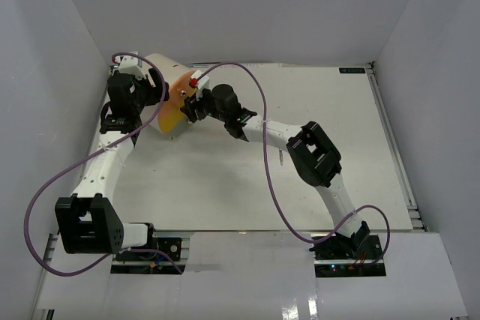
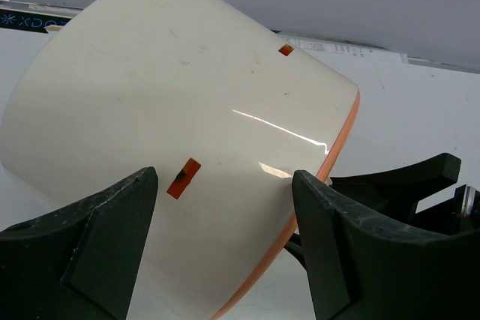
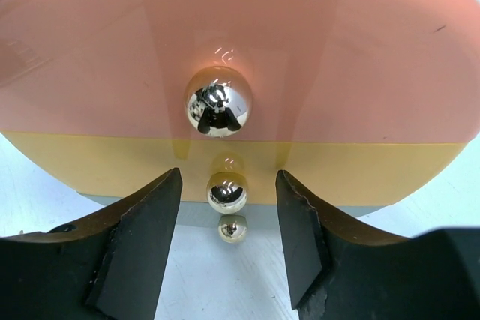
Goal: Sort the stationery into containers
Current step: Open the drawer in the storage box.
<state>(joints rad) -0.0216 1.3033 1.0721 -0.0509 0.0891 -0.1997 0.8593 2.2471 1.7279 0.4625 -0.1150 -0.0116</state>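
The organizer point(image 1: 160, 65) lies on its side at the back left of the table, its cream body point(image 2: 180, 88) towards the wall. Its containers are drawers with a pink band point(image 3: 315, 58) and a yellow band point(image 3: 97, 159). My left gripper point(image 2: 223, 183) is open, with its fingers spread over the cream body near the orange rim point(image 2: 341, 140). My right gripper point(image 3: 229, 189) is open at the face. Its jaws stand on either side of the yellow drawer's small brass knob point(image 3: 226, 191), apart from it. A bigger knob point(image 3: 218, 101) sits on the pink band. The stationery is out of view.
White walls close in the table point(image 1: 322, 148) at the back and on both sides. A metal rail point(image 1: 394, 148) runs along its right edge. Purple cables point(image 1: 262, 110) loop over both arms. The right arm's elbow point(image 1: 313, 154) stands mid-table.
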